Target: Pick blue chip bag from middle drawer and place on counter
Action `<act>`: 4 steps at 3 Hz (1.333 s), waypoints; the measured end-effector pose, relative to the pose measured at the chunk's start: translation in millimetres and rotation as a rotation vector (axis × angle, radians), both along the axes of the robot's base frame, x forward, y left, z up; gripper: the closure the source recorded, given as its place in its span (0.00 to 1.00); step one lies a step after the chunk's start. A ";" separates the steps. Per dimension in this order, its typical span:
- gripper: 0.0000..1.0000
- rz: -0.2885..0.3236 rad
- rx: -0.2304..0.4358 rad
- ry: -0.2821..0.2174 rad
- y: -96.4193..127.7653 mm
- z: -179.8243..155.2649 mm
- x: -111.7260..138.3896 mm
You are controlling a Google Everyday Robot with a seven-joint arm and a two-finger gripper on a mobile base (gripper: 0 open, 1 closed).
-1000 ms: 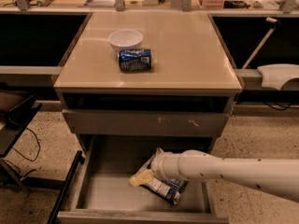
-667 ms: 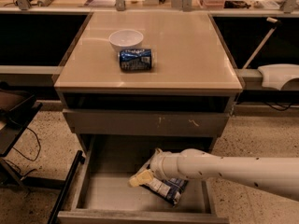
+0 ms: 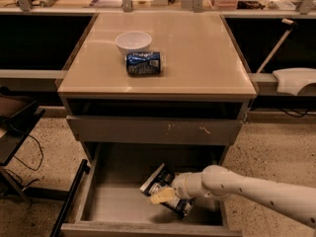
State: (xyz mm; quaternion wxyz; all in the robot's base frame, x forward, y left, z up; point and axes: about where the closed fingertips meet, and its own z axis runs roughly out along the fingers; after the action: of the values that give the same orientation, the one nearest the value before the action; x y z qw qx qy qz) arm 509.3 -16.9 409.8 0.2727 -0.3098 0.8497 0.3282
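The blue chip bag (image 3: 158, 178) lies tilted in the open middle drawer (image 3: 111, 206), right of its centre. My gripper (image 3: 162, 196) reaches in from the right on a white arm (image 3: 256, 194) and sits right on the bag, covering its middle. The bag's lower end shows under the wrist. The counter (image 3: 197, 58) is the beige top of the cabinet above.
A blue soda can (image 3: 143, 63) lies on its side on the counter next to a white bowl (image 3: 133, 41). A closed grey drawer front (image 3: 153, 131) hangs just above the open drawer. A black stand (image 3: 69, 196) is at the left and a white object (image 3: 296, 80) at the right.
My gripper has shifted slightly to the right over the bag. The bag has stayed in about the same place in the drawer.
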 end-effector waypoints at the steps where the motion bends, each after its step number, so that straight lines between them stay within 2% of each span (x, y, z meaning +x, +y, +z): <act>1: 0.00 -0.023 0.054 0.041 -10.5 -22.7 -11.6; 2: 0.00 -0.025 0.057 0.047 -10.8 -25.6 -13.6; 3: 0.00 -0.048 0.011 0.016 -10.2 -23.9 -10.2; 4: 0.00 -0.018 -0.122 -0.034 -0.6 -23.5 -21.7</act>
State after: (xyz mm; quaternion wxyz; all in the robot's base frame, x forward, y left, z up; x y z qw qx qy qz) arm 487.6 -17.5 386.2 0.2707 -0.3236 0.8662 0.2678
